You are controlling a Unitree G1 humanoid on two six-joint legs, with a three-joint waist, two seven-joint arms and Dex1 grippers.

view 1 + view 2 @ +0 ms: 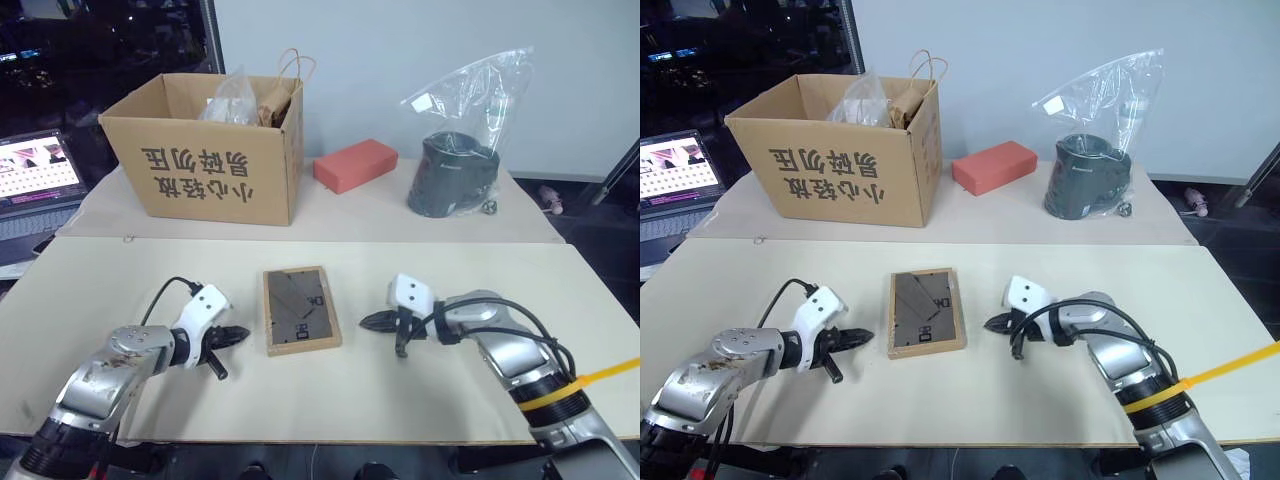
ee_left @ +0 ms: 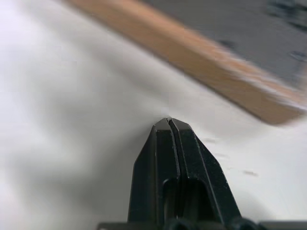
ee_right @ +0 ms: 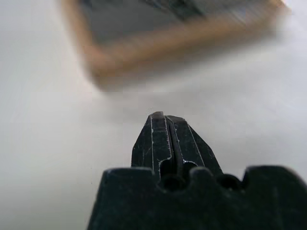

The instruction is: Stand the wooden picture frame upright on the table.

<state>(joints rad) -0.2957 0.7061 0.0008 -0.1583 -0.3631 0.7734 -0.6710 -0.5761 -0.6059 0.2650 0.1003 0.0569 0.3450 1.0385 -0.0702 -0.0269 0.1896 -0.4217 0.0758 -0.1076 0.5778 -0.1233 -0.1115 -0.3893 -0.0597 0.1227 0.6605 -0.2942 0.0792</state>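
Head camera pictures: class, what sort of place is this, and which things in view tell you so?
Probably an office or lab workroom, not a home. A wide plain table carries a printed cardboard box stuffed with bags, an open laptop sits beside it, and a dark window stands behind.

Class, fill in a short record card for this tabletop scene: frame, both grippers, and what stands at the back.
frame: wooden picture frame lying flat on the table, dark back up
left gripper: shut, beside the frame, apart from it
right gripper: shut, on the frame's other side, apart
back: cardboard box, red block, bagged dark object
task: frame not yet upright
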